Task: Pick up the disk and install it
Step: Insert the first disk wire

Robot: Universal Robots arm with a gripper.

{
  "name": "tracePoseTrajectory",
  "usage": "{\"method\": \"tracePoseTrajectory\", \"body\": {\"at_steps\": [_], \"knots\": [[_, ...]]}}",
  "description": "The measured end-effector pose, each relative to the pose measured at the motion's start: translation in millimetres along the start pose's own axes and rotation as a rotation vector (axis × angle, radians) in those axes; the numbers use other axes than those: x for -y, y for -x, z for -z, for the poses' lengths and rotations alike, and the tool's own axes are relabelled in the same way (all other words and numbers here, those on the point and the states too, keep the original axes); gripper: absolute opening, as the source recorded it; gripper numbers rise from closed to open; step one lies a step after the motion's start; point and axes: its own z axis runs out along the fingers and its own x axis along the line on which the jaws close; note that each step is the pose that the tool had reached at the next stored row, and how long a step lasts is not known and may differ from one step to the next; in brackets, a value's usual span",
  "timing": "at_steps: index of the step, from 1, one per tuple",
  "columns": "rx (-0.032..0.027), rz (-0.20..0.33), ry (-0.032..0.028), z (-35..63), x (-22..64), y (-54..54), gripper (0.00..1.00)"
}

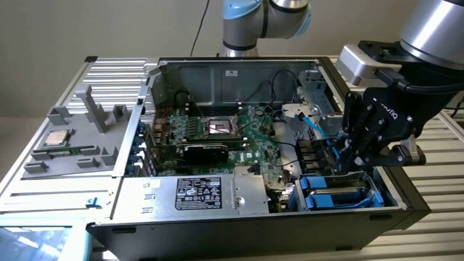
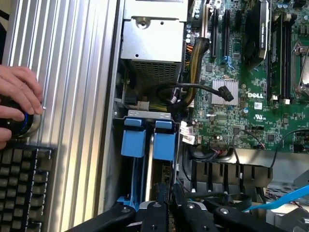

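The disk point(image 2: 163, 137) stands on edge in the drive bay at the open computer case's corner. It shows as a blue plastic carrier frame with a strip of silver metal alongside. In the exterior view the disk point(image 1: 337, 188) lies low in the bay at the exterior view's right, blue pieces around silver. My gripper point(image 2: 170, 192) reaches down onto its near end, black fingers point(image 2: 155, 210) close together on the blue-framed edge. From outside, the gripper point(image 1: 355, 162) hangs just above the bay. A second blue carrier tab point(image 2: 133, 135) stands beside the held one.
The power-supply box point(image 1: 195, 193) sits beside the bay, with the motherboard point(image 1: 225, 130) behind it. Black cables point(image 2: 193, 89) and a blue cable point(image 2: 285, 195) run close to the bay. A person's hand point(image 2: 17, 92) rests on a knob above a keyboard point(image 2: 19, 188). A CPU chip point(image 1: 58, 138) lies on a grey tray.
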Motion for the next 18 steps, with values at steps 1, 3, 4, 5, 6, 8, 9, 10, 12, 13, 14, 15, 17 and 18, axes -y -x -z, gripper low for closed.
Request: {"method": "tracePoseTrajectory", "body": {"at_steps": [1,3,4,5,6,8,9,10,12,13,14,15,17,18], "knots": [[-0.0005,-0.001,0.0029,0.1,0.3,0.2,0.17],[-0.0034,-0.002,0.0054,0.4,1.2,0.7,0.17],[-0.0062,-0.002,0.0057,0.8,2.0,0.9,0.17],[-0.0088,-0.003,0.0060,1.3,2.5,1.2,0.17],[-0.0102,-0.004,0.0062,1.4,2.8,1.5,0.17],[-0.0102,-0.007,0.0075,1.5,3.3,2.0,0.17],[-0.0100,-0.010,0.0086,1.5,3.5,2.1,0.17],[-0.0094,-0.013,0.0097,1.5,3.5,2.1,0.17],[-0.0084,-0.022,0.0124,1.5,3.6,2.2,0.17],[-0.0079,-0.027,0.0141,1.6,3.6,2.2,0.17],[-0.0073,-0.032,0.0161,1.6,3.6,2.2,0.17],[-0.0066,-0.036,0.0188,1.6,3.7,2.2,0.17],[-0.0060,-0.043,0.0225,1.6,4.0,2.3,0.17],[-0.0061,-0.045,0.0232,1.6,4.6,2.2,0.17]]}}
